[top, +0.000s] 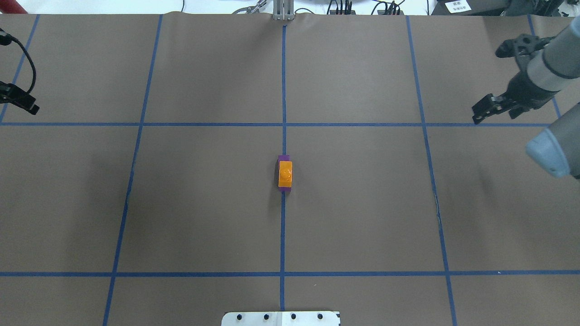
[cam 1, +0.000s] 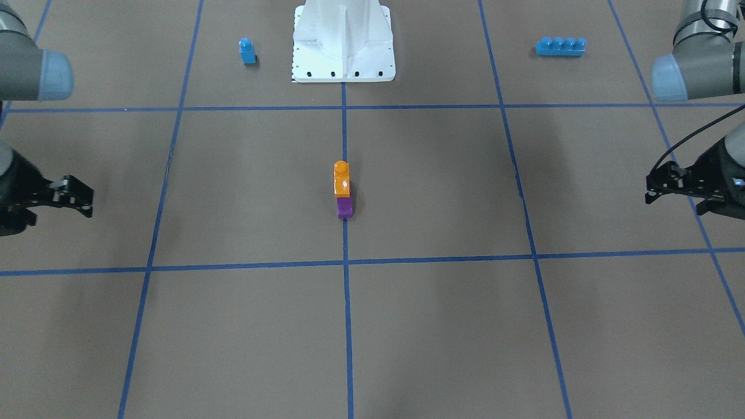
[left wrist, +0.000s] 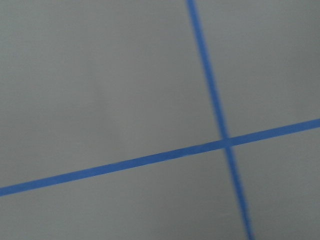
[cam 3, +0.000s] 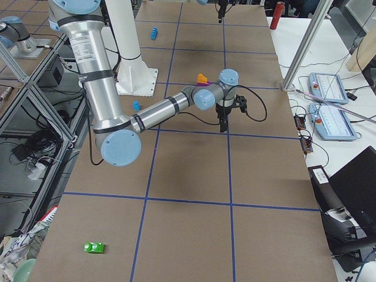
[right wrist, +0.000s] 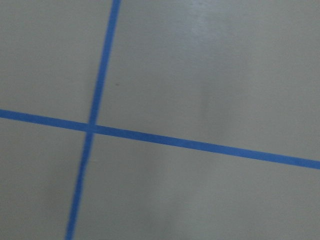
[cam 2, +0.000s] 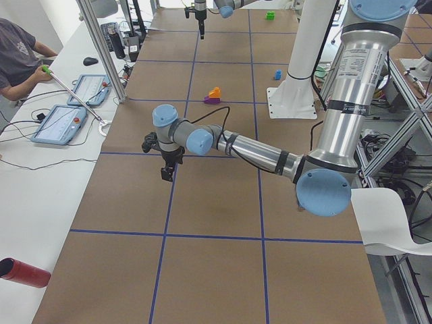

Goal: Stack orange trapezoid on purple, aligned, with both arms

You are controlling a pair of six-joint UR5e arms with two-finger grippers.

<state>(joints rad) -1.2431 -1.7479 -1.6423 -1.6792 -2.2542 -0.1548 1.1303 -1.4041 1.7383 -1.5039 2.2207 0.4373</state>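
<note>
We are judging the orange block [top: 285, 174], sitting on the purple block [cam 1: 345, 208] at mid-table, as light, stiff and slippery, best pinched across its flat sides. Farther out, the left gripper [cam 1: 653, 189] and right gripper [cam 1: 84, 201] are hanging well apart from it, and their fingers are spread.

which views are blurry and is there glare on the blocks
Left wrist view: soft, only blue tape lines on the table. Right wrist view: equally soft. Front-facing view: sharp, with a white glare spot on the orange trapezoid; the purple shows none. Overhead view: sharp, faint broad shadows.
</note>
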